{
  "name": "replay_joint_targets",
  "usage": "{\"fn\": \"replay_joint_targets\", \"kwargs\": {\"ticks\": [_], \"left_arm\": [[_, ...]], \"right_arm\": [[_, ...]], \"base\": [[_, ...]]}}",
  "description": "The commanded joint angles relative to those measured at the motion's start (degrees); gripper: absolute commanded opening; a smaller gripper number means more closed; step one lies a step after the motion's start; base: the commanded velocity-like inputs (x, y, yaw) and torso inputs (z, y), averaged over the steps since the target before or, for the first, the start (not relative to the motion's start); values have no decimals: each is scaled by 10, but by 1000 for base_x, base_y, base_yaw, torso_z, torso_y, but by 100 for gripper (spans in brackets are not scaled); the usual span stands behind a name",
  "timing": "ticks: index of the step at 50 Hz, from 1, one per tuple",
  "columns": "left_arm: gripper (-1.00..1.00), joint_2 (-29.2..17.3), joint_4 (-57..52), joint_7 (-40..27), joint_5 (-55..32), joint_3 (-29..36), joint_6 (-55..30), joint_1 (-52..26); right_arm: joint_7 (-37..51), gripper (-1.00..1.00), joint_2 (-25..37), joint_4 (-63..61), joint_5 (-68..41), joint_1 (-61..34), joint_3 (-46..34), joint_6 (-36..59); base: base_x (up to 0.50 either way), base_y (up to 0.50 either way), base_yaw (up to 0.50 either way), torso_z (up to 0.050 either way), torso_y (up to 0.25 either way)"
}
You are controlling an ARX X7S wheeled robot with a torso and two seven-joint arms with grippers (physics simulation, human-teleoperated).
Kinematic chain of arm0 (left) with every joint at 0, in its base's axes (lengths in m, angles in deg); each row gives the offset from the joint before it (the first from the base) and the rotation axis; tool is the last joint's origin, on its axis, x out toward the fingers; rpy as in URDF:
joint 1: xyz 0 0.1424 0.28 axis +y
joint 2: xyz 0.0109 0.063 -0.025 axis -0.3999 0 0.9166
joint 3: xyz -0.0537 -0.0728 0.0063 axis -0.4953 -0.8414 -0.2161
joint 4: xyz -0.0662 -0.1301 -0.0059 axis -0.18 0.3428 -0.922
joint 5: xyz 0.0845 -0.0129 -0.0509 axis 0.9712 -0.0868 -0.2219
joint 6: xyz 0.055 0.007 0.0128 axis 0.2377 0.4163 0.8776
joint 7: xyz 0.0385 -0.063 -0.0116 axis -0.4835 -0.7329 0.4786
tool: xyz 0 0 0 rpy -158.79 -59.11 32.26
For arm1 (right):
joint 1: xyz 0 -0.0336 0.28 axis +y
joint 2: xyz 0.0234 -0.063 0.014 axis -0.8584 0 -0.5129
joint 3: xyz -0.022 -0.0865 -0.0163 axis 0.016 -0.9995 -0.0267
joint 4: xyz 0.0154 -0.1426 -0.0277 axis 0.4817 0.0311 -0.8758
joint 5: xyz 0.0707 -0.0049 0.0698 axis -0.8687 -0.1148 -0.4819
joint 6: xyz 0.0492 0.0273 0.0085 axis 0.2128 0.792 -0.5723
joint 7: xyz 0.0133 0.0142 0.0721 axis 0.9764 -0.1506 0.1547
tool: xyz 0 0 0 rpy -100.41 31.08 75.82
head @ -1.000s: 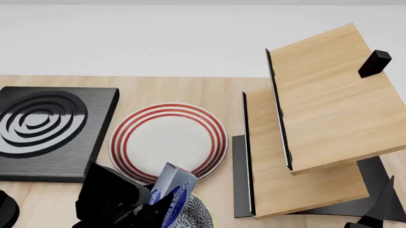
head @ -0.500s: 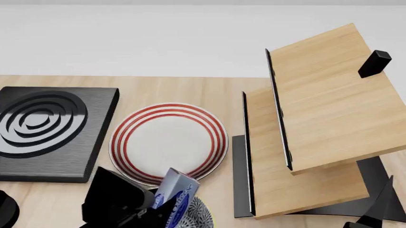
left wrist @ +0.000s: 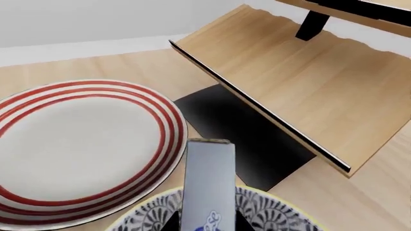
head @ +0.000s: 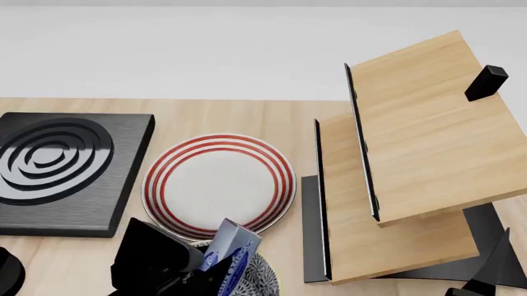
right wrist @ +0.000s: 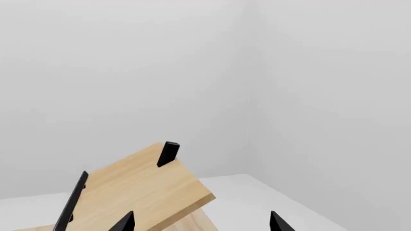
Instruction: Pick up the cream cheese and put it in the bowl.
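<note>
The cream cheese is pinched by the left gripper and is held tilted above the bowl, at the near edge of the wooden table. In the left wrist view, the box is seen upright between the jaws, over the patterned rim of the bowl. The red-ringed plate lies just behind the bowl, toward the table's middle. A black slab with concentric rings sits toward the left edge. A tilted wooden shelf rack occupies the right side. The right gripper is seen with its fingertips spread apart, holding nothing.
</note>
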Motion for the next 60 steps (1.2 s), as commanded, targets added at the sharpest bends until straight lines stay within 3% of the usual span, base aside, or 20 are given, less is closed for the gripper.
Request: {"fn": "replay_joint_targets", "kwargs": {"ticks": [1,13,14,17,18,23,24,27,38,39,40,43,44,47,49,51,60], "left_arm": [[-100,6,20,3,-10,5,8,3],[-100,8,29,2,-12,4,11,3],[100,10,39,4,-7,6,18,6],[100,-1,4,-3,-7,11,6,6],[100,8,36,10,2,11,38,14],[100,-15,-49,-20,-27,-1,-12,8],[100,-9,-23,-7,-6,6,30,21],[100,-30,-107,-42,-41,-10,-26,13],[100,-70,-263,-108,-78,-39,-69,15],[100,-67,-241,-92,-53,-29,-32,33],[100,-74,-277,-114,-81,-40,-70,15],[100,-77,-279,-107,-67,-36,-45,32],[100,-84,-314,-126,-106,-51,-81,15],[100,-85,-305,-113,-87,-49,-46,36],[100,-96,-348,-142,-116,-59,-85,18],[100,-96,-340,-129,-96,-55,-55,38],[100,-124,-423,-163,-119,-75,-64,53]], "right_arm": [[-1,100,0,1,-1,2,1,-3],[1,100,1,1,2,0,-1,-1],[1,100,0,1,2,1,-1,-2],[1,100,1,1,2,0,-2,-1],[1,100,1,1,2,0,-2,-1],[1,100,1,0,2,0,-2,0],[1,100,1,0,1,0,-2,0],[2,100,2,-1,2,-1,-3,1],[1,100,2,0,2,-1,-4,0],[1,100,2,0,2,-1,-4,0],[1,100,2,0,2,-2,-4,0],[1,100,2,0,1,-1,-4,0],[1,100,2,0,1,-1,-4,-1],[1,100,3,0,2,-2,-5,1],[1,100,3,0,2,-2,-5,0],[1,100,3,0,1,-1,-5,0],[2,100,3,-1,2,-1,-5,0]], "base": [[0,0,-3,0,0],[0,0,0,0,0],[10,0,0,0,0],[0,0,0,0,0],[0,0,0,0,0],[0,0,0,0,0],[0,0,0,0,0],[0,0,0,0,0],[0,0,0,0,0],[0,0,0,0,0],[0,0,0,0,0],[0,0,0,0,0],[0,0,0,0,0],[0,0,0,0,0],[0,0,0,0,0],[0,0,0,0,0],[0,0,0,0,0]]}}
